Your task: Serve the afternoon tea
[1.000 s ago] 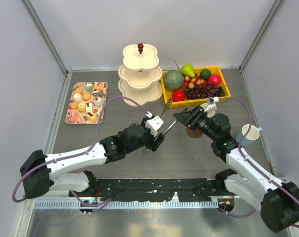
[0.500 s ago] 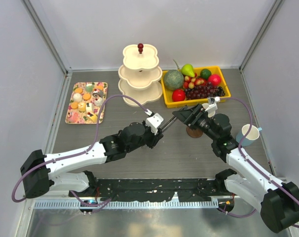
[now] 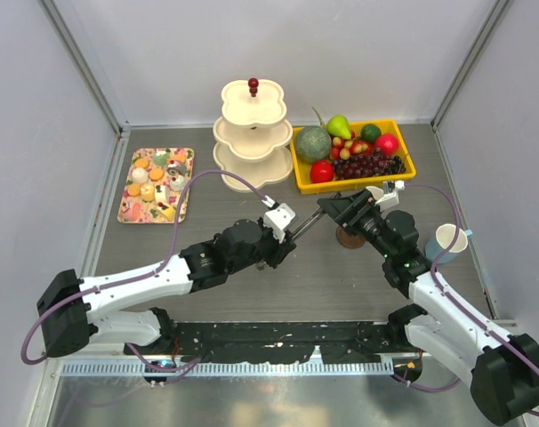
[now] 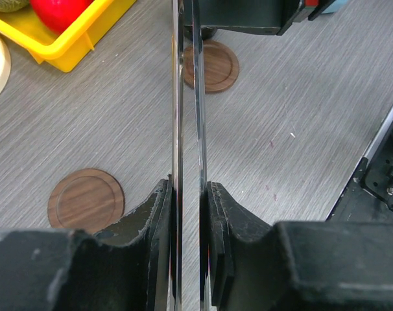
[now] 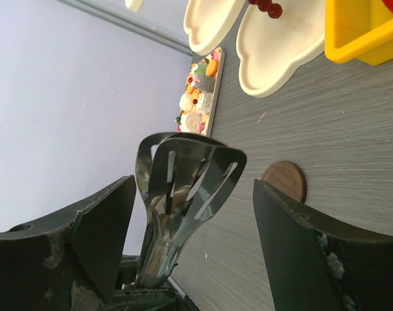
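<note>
Grey wood-grain counter (image 3: 332, 285), pale walls (image 3: 358, 53). Sweets (image 3: 154, 178) lie at ten o'clock, white-and-blue mug (image 3: 449, 240) at three. Left gripper (image 3: 283, 233): jaws pinching tongs (image 3: 307, 224). Right gripper (image 3: 341, 206): jaws spread, its arm half-hiding a coaster (image 3: 348, 238).

Metal tongs (image 3: 305, 224), clamped in the left gripper (image 4: 189, 194), are reaching between the spread fingers (image 5: 99, 227) of the right gripper (image 3: 330, 206), blocking the centre. The tiered stand (image 3: 252, 133) and yellow tray (image 3: 376, 178) are walling the far side; bare table (image 3: 341, 276) is lying open nearer the bases.
</note>
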Controlling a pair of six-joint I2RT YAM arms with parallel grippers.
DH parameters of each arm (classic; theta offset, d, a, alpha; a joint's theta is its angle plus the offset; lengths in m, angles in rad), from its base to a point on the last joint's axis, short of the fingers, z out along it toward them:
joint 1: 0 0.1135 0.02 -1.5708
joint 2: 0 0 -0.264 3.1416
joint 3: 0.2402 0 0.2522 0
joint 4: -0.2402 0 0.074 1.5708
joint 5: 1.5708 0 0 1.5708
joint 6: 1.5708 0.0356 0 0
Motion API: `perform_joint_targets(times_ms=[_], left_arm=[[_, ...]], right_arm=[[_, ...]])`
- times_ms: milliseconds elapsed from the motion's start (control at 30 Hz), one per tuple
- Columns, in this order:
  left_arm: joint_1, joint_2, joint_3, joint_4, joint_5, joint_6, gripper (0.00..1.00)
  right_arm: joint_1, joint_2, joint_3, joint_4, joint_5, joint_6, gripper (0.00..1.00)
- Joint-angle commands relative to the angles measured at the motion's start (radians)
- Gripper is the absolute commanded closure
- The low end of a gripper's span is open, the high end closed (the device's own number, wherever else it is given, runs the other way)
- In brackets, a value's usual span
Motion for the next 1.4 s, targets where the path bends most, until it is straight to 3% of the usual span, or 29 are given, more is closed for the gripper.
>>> perform_joint_targets(times_ms=[0, 200, 367, 500, 600, 800, 1367], left_arm=[[-0.002, -0.035, 0.017, 0.051, 0.046, -0.004, 0.87], [-0.002, -0.026, 0.03, 0.033, 0.055, -0.011, 0.89], [-0.003, -0.018, 0.036, 0.021, 0.058, -0.016, 0.89], [-0.002, -0.011, 0.047, 0.013, 0.057, -0.015, 0.74], [-0.002, -0.005, 0.05, 0.018, 0.049, -0.016, 0.53], [0.0, 0.024, 0.074, 0.016, 0.049, -0.013, 0.37], [0.035, 0.126, 0.177, -0.11, 0.139, -0.028, 0.37]], right_arm=[[-0.002, 0.004, -0.003, 0.079, 0.049, 0.039, 0.22], [-0.011, 0.007, -0.017, 0.13, 0.04, 0.065, 0.28], [-0.017, -0.013, -0.023, 0.121, 0.043, 0.073, 0.5], [-0.018, -0.031, -0.033, 0.102, 0.043, 0.076, 0.68], [-0.022, -0.034, -0.034, 0.099, 0.034, 0.082, 0.74], [-0.023, -0.028, -0.039, 0.113, 0.017, 0.096, 0.76], [-0.026, -0.022, -0.054, 0.141, 0.003, 0.113, 0.77]])
